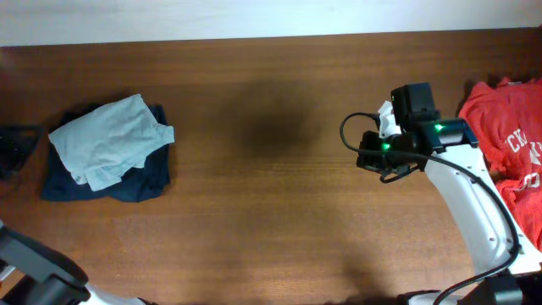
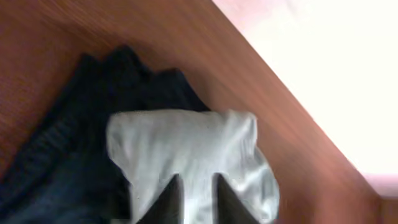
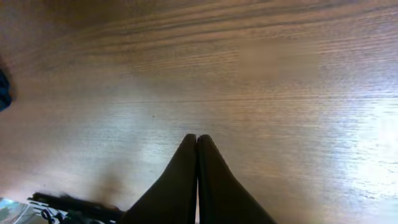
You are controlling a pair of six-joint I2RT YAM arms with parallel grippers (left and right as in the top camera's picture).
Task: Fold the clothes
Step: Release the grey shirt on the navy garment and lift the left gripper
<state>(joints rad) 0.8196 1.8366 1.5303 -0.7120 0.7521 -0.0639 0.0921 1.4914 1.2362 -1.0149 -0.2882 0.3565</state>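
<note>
- The pale grey-blue T-shirt [image 1: 108, 140] lies crumpled on a dark navy T-shirt [image 1: 135, 182] at the left of the surface [image 1: 271, 220].
- A red T-shirt [image 1: 500, 127] lies at the right edge.
- The left claw [image 2: 197, 182] hangs above the pale shirt, narrowly apart and empty.
- The right claw [image 3: 197, 142] is pressed closed over bare wood.

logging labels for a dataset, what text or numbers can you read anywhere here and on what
White lettering on the red shirt: partly cut off at the frame edge, too small to read.
Pale grey-blue shirt and dark navy shirt: no text visible.
Nothing else readable.
</note>
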